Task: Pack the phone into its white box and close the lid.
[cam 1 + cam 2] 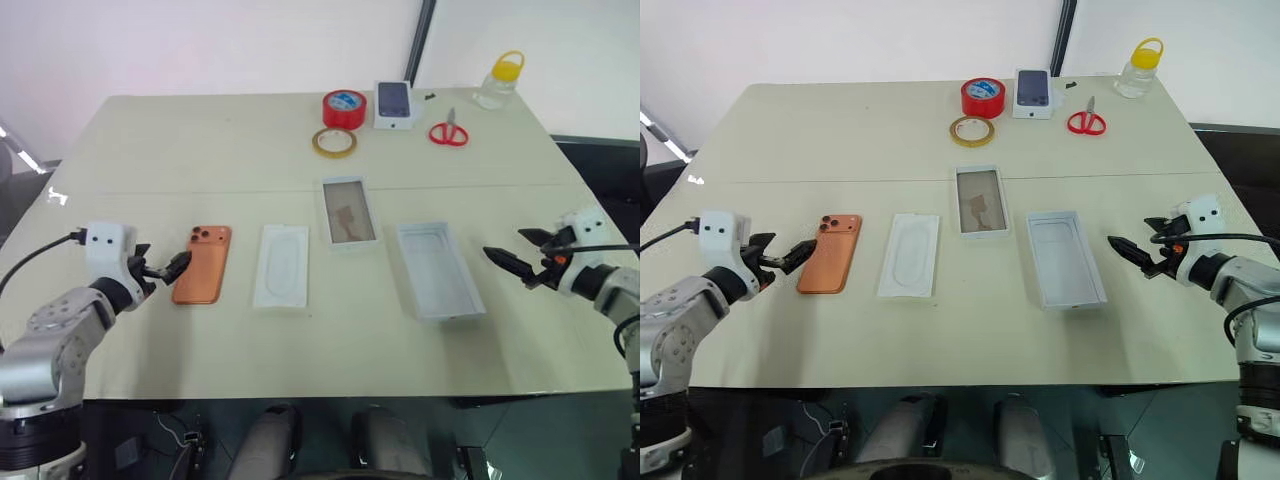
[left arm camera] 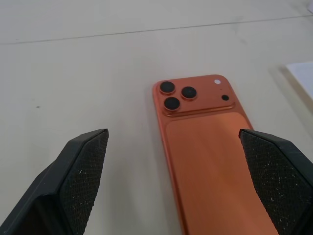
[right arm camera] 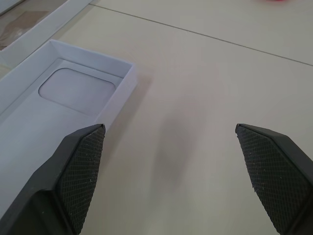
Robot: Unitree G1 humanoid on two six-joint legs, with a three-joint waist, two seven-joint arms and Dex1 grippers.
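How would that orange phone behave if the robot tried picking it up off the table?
The phone looks stiff, so it probably won't bend. It lies flat on the table, so getting under its thin edges may be awkward. Its smooth, glossy back could slip between the gripper fingers.

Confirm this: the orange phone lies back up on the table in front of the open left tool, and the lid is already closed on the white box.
Not quite. The lid lies hollow side up on the table, apart from the white box, as the left eye view shows. The rest holds: the orange phone lies back up before the open left tool.
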